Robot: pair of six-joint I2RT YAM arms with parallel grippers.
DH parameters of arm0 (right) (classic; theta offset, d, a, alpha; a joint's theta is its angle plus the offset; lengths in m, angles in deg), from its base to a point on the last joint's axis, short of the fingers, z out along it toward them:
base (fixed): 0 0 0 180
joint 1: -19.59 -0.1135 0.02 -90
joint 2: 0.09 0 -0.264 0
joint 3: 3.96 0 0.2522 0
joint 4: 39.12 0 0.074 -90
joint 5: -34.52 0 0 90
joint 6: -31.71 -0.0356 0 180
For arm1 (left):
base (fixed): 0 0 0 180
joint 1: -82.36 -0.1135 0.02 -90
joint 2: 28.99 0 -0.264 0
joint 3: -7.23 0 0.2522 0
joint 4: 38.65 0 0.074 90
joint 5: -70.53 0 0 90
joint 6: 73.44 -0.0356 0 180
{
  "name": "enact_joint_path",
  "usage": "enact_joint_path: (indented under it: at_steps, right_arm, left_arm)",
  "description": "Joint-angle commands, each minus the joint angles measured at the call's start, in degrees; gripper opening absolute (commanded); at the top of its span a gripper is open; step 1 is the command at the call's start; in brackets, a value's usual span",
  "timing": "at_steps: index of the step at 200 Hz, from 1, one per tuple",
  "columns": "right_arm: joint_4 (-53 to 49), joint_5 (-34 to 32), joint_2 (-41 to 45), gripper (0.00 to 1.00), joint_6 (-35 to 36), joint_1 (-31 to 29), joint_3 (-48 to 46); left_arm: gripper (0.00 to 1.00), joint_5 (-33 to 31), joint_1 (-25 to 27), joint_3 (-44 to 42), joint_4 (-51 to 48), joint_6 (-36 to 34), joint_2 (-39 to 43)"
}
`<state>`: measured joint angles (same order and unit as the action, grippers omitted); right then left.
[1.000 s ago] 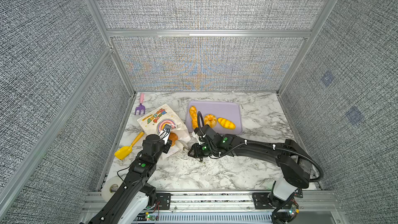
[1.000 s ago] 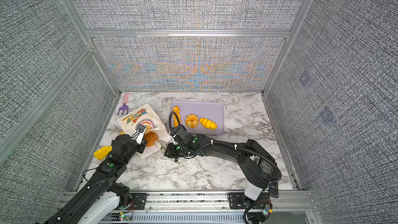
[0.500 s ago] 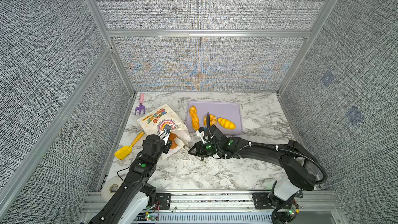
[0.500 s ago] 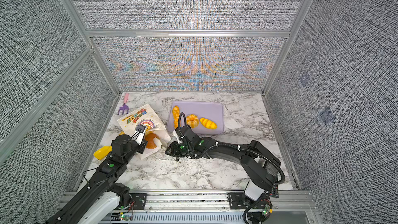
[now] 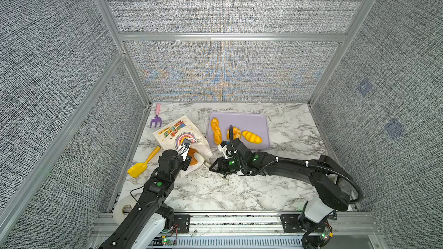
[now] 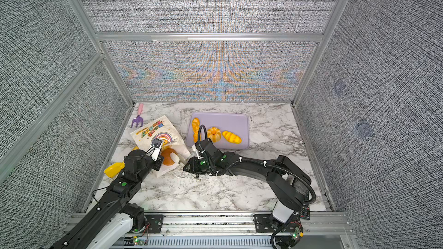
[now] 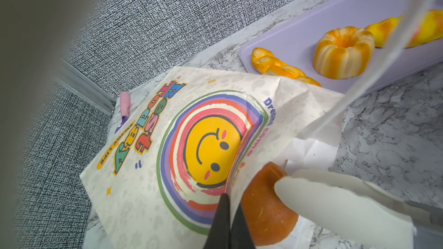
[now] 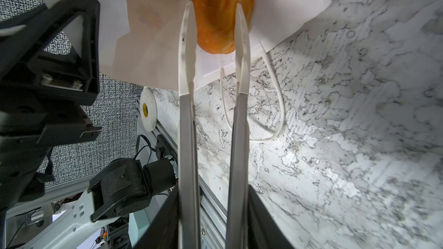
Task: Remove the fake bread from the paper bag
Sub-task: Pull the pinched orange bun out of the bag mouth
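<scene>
Paper bag (image 5: 172,135) lies flat on marble worktop (image 5: 239,192), left of centre in both top views, mouth toward lower right. Left end effector (image 7: 226,208) fully closed, pinching upper sheet at bag mouth, holding it raised off lower sheet. Round brown bun (image 6: 167,158) sits in open mouth. Right end effector (image 8: 214,8) part open, white-tipped fingers (image 7: 311,192) flanking bun; true squeeze or not, cannot tell. Braided stick (image 5: 215,131), fluted ring bun (image 5: 238,132), striped roll (image 5: 251,137) lie on lilac tray (image 5: 239,117), right of bag.
</scene>
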<state>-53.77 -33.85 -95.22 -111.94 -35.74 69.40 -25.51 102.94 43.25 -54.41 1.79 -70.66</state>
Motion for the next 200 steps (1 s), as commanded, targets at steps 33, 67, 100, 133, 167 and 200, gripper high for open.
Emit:
enact_joint_path:
  at_steps: [33, 67, 100, 133, 167, 200]
  right_arm:
    - [-3.93, -1.24, -0.19, 0.41, 2.26, -0.03, 1.93]
    - [-3.75, -0.93, -0.61, 0.41, 2.14, -0.01, 1.74]
    - [-4.13, -0.43, -1.50, 0.42, 2.55, 0.03, 2.79]
    - [-3.01, 0.86, -3.39, 0.43, 2.41, -0.03, 4.23]
    - [-1.80, 1.88, -5.63, 0.43, 1.91, 0.05, 6.27]
    - [-1.24, 2.27, -7.33, 0.42, 1.70, -0.03, 7.42]
  left_arm:
    - [0.00, 0.68, -0.08, 0.08, 0.99, 0.09, -0.17]
    - [0.00, 0.68, -0.08, 0.00, 0.93, 0.00, 0.00]
    - [0.00, 0.86, -0.02, 0.14, 1.08, 0.08, -0.17]
    - [0.00, 1.21, -0.01, -0.11, 1.02, -0.35, 0.26]
    - [0.00, 1.56, -0.01, -0.11, 0.95, -0.58, 0.12]
    - [0.00, 1.65, -0.01, -0.11, 1.04, -0.62, 0.10]
